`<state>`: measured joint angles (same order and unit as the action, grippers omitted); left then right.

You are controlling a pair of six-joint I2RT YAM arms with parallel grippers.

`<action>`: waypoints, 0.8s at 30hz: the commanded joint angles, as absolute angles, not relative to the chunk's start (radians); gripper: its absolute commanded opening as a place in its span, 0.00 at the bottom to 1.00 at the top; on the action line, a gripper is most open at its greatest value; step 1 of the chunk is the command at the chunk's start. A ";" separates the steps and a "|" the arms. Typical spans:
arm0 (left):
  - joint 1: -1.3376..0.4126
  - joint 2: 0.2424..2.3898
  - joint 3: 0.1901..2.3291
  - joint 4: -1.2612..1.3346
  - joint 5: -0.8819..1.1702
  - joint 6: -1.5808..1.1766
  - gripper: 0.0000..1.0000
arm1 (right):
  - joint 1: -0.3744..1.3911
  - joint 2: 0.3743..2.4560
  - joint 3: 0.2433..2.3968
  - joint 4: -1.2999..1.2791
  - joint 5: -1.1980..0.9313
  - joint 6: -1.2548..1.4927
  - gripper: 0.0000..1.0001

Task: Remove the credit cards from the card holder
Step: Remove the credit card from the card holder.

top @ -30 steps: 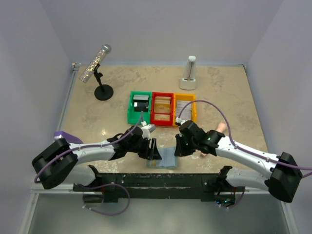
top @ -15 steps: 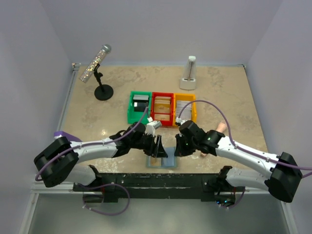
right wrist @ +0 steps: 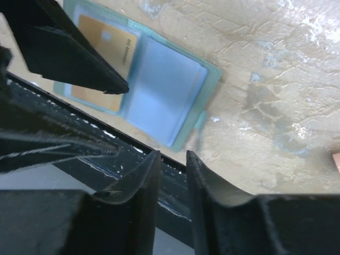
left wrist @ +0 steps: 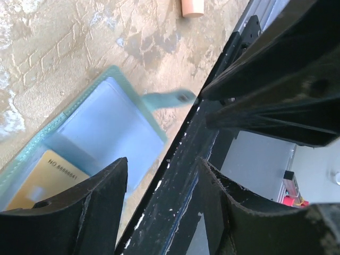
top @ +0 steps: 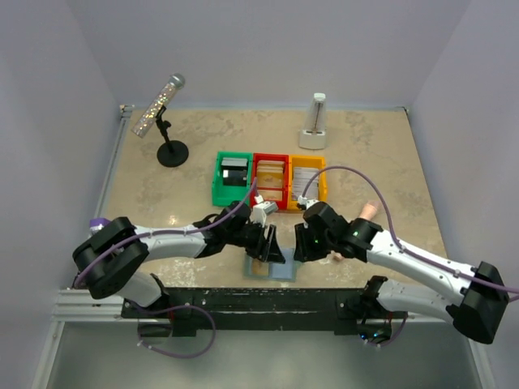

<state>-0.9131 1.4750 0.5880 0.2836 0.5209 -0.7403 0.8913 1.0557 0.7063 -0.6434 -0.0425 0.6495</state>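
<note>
1. At 11 o'clock in your top view, a glittery tube (top: 158,104) sits tilted on a black stand (top: 172,152).
2. Your left gripper (top: 268,243) is at 6 o'clock, low over the table (top: 381,162) near its front edge. Its fingers (left wrist: 101,212) are part open with nothing between them.
3. At 12 o'clock from the grippers, a green bin (top: 217,182), a red bin (top: 255,182) and a yellow bin (top: 323,180) stand side by side, walls touching. Each has something flat in it.
4. The card holder (top: 274,269) lies open and flat at 6 o'clock, between your two grippers and just short of the black rail (top: 259,296).
5. A tan card (left wrist: 42,178) sits in the holder's left panel, and the right panel shows plain pale blue. One left finger tip hangs over the card. It does not touch.
6. A tab (left wrist: 164,99) sticks out of the right panel toward your right gripper.
7. Your right gripper (top: 302,243) is just at 3 o'clock of the holder. Its fingers (right wrist: 143,180) are nearly together, with only a thin slit between them. The tab's end meets the tips, but you cannot tell whether it is pinched.
8. A white upright thing (top: 315,123) stands at 1 o'clock by the back wall.
9. A pink cylinder (top: 369,211) lies on the table at 3 o'clock, just beside the right arm.
</note>
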 commanded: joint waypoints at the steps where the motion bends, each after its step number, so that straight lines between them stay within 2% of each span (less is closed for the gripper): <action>1: -0.919 1.460 0.609 0.345 0.517 -0.733 0.60 | 0.897 0.942 0.713 -0.681 -0.002 0.638 0.34; 3: -0.917 1.442 0.603 0.341 0.496 -0.733 0.60 | 0.897 0.907 0.707 -0.660 -0.003 0.618 0.33; 6: -0.916 1.385 0.565 0.354 0.459 -0.749 0.60 | 0.897 0.908 0.687 -0.577 -0.092 0.607 0.25; 10: -0.911 1.304 0.520 0.312 0.399 -0.758 0.59 | 0.897 1.015 0.695 -0.473 -0.202 0.612 0.09; 14: -0.908 1.214 0.460 0.229 0.301 -0.758 0.57 | 0.897 1.116 0.710 -0.370 -0.274 0.641 0.01; 18: -0.894 1.154 0.396 0.184 0.253 -0.764 0.54 | 0.897 1.213 0.715 -0.264 -0.334 0.676 0.00; 24: -0.891 1.181 0.371 0.121 0.213 -0.762 0.40 | 0.897 1.365 0.677 -0.126 -0.380 0.732 0.09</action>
